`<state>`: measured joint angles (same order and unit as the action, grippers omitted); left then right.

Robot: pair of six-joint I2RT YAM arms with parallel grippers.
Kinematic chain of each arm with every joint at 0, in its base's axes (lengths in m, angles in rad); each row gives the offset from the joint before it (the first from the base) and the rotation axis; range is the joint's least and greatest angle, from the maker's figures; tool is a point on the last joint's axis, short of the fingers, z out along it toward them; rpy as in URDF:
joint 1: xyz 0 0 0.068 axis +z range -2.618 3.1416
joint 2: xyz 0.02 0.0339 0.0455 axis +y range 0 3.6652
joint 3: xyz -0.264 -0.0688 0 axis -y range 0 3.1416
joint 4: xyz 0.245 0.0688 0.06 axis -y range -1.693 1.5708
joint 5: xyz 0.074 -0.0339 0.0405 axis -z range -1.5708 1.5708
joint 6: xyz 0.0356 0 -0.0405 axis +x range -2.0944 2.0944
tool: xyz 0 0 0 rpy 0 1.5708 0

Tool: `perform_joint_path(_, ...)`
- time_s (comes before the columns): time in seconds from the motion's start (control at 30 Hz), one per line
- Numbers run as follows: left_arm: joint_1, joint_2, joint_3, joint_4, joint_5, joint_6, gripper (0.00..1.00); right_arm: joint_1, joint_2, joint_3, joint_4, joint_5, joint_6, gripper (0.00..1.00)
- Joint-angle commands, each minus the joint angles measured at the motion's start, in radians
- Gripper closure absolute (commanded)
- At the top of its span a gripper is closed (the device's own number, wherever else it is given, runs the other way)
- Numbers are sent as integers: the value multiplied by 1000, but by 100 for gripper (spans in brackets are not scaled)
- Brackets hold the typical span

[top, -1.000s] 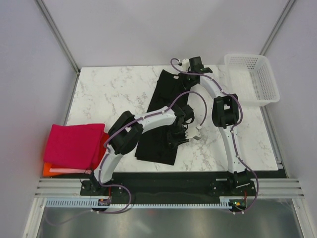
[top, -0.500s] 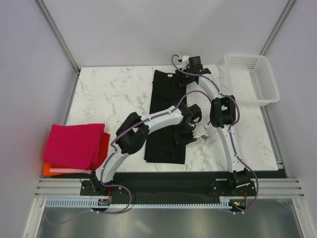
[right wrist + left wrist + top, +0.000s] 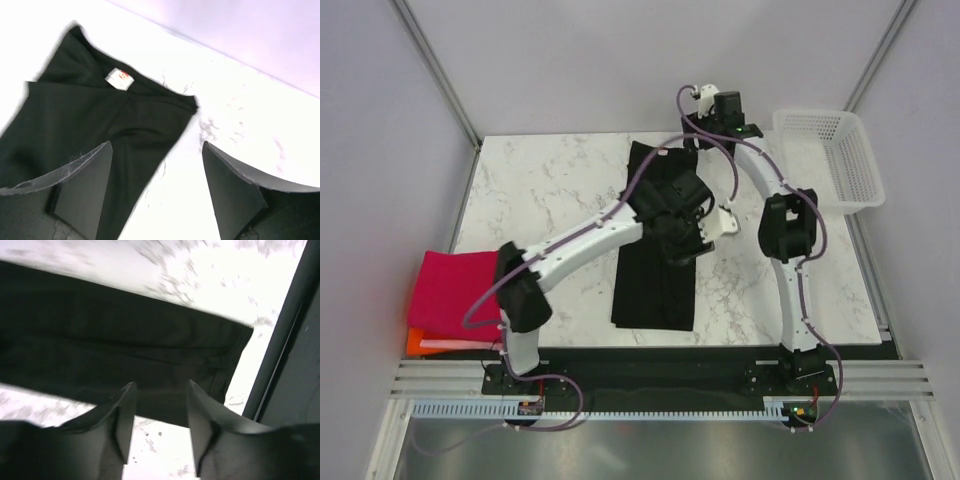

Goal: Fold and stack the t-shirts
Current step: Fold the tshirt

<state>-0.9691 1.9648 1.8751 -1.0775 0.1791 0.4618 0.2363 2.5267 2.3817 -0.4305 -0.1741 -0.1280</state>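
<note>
1. Looking down at the white marble tabletop (image 3: 540,190), with the black t-shirt (image 3: 653,290) lying flat in the middle of it.
2. Folded into one long, thin strip, reaching from the far edge almost to the near edge.
3. Neck end up at the far edge, with a small white tag (image 3: 119,79) with a bit of red on it, plain to see in the right wrist view.
4. Seeing the left gripper (image 3: 159,387) over the strip, about halfway between the far edge and the near edge, a little toward the strip's right side.
5. Fingers partly apart, with nothing pinched between them, only dark cloth and a bit of marble behind the gap.
6. Not touching the cloth but well above it.
7. Spotting the right gripper (image 3: 156,147) up by the far edge, above the neck end and a little to its right.
8. Fingers spread very wide, holding nothing, with cloth and bare marble down below.
9. Finding a folded pink t-shirt (image 3: 460,290) at the near left corner, sticking out past the left edge.
10. Resting on top of an orange t-shirt (image 3: 415,342), with only a thin bit of orange peeking out at the near side.
11. Well apart from the black strip.
12. Noting a white mesh basket (image 3: 850,175) at the far right corner, not touching any shirt.
</note>
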Motion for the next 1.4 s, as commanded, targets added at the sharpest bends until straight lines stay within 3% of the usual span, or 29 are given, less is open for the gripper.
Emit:
perform_joint_path(0.0, 83, -223, -11, 70, -176, -220, 45, -23, -337, -160, 116, -1, 57, 19)
perform_joint_path(0.17, 347, -349, -190, 44, 81, -529, 47, -54, -572, -517, -68, -149, 272, 22)
perform_joint_path(0.3, 574, -406, -404, 76, 270, -649, 48, -69, -758, -980, -85, -300, 346, 30)
perform_joint_path(0.43, 661, -492, -695, 203, 349, -768, 49, -71, -900, -1248, -79, -445, 412, 32)
perform_joint_path(0.6, 667, -517, -893, 313, 362, -903, 48, -60, -970, -1514, -21, -522, 559, 32)
perform_joint_path(0.87, 665, -468, -1094, 404, 428, -976, 46, 101, -1057, -1727, -2, -570, 685, 32)
perform_joint_path(1.0, 665, -425, -1130, 444, 433, -997, 49, 121, -1040, -1793, 13, -542, 714, 32)
perform_joint_path(1.13, 656, -379, -1120, 470, 419, -1014, 52, 133, -993, -1791, 13, -504, 740, 32)
perform_joint_path(1.37, 604, -336, -1125, 527, 392, -1042, 49, 153, -902, -1733, 68, -475, 792, 34)
